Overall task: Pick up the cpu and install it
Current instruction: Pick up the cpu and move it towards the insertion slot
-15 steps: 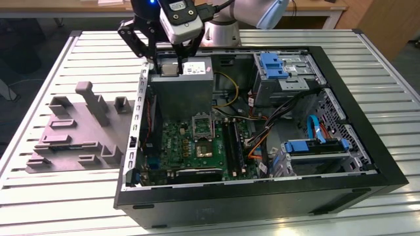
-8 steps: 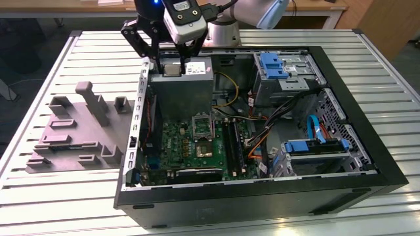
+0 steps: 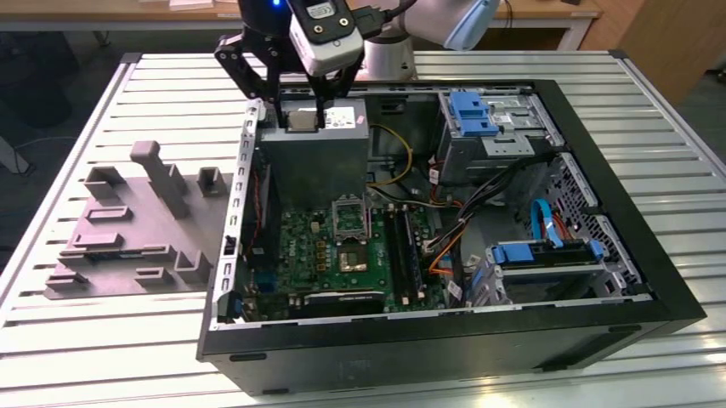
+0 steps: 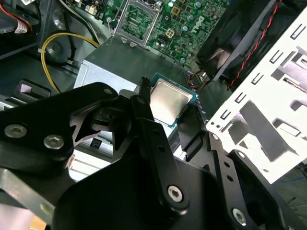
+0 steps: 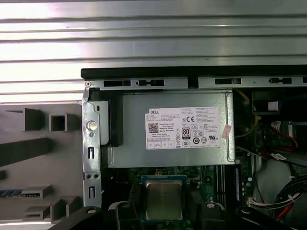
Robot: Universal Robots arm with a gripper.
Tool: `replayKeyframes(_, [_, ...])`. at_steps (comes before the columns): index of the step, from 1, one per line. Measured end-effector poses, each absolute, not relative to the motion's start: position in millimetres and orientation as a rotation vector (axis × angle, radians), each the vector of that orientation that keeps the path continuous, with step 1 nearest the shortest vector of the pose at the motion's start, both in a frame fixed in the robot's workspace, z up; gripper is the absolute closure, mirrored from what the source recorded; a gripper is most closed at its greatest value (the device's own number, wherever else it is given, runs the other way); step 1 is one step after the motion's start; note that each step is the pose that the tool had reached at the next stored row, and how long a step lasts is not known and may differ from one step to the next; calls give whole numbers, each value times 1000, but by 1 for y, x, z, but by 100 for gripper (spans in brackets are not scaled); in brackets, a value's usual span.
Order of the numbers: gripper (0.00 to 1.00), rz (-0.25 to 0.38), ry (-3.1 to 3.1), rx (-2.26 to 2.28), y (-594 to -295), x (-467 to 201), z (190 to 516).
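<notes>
My gripper (image 3: 302,117) is shut on the cpu (image 3: 303,122), a thin square chip with a silvery metal top and a blue-green rim. It hangs over the grey power supply (image 3: 313,166) at the far end of the open computer case (image 3: 454,340). Both wrist views show the cpu (image 4: 168,99) (image 5: 163,200) held flat by its edges between the black fingers (image 4: 144,103), metal top facing the cameras. The open metal-framed socket (image 3: 349,218) lies on the green motherboard (image 3: 329,255), nearer the case's middle, and appears beyond the power supply as the socket (image 4: 139,21) in the second wrist view.
A grey plastic fixture (image 3: 125,229) with posts and slots lies on the slatted table (image 3: 102,340) at the exterior view's left of the case. Inside the case are blue drive brackets (image 3: 471,110), cable bundles (image 3: 477,200) and a yellow cable (image 3: 392,157) beside the power supply.
</notes>
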State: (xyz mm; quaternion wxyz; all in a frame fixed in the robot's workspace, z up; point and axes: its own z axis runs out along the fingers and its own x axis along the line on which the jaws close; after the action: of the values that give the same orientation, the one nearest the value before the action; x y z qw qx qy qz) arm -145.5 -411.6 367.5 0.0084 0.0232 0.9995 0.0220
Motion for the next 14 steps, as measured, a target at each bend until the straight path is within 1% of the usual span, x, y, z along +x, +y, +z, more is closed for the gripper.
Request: replayKeyframes(14, [53, 69, 3123, 72, -412, -137, 367])
